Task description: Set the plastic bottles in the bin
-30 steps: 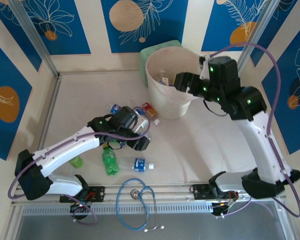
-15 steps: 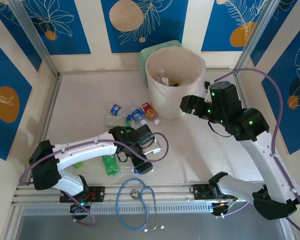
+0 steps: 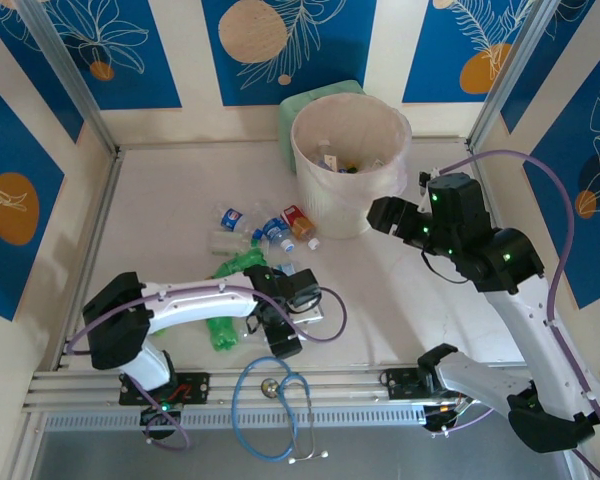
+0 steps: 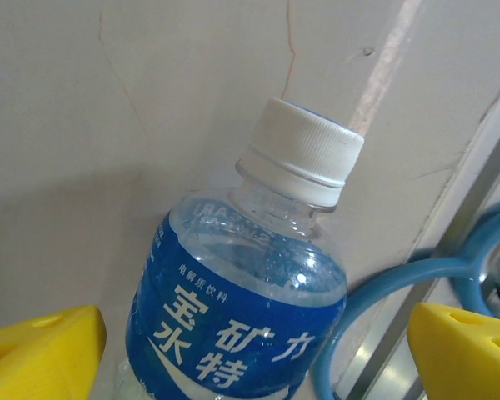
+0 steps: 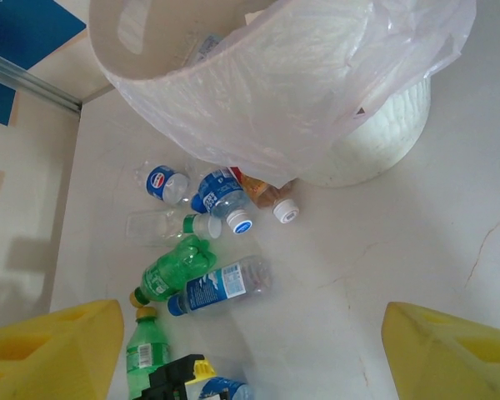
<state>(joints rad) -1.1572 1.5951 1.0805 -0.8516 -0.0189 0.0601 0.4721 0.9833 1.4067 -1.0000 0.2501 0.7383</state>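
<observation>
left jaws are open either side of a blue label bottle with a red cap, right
No: the cap is white, not red, as the left wrist view shows. The jaws of the left gripper do stand open either side of the blue-label bottle.

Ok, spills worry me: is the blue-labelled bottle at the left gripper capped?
Capped: a white cap sits on the neck of the blue-labelled bottle; how tightly, cannot tell.

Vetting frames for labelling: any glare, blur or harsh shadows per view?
Top external: even light, sharp, only soft shadows on the table. Left wrist: bottle label crisp, yellow jaws blurred at the lower corners. Right wrist: bin liner bright, near washed out; loose bottles sharp, jaws soft.
</observation>
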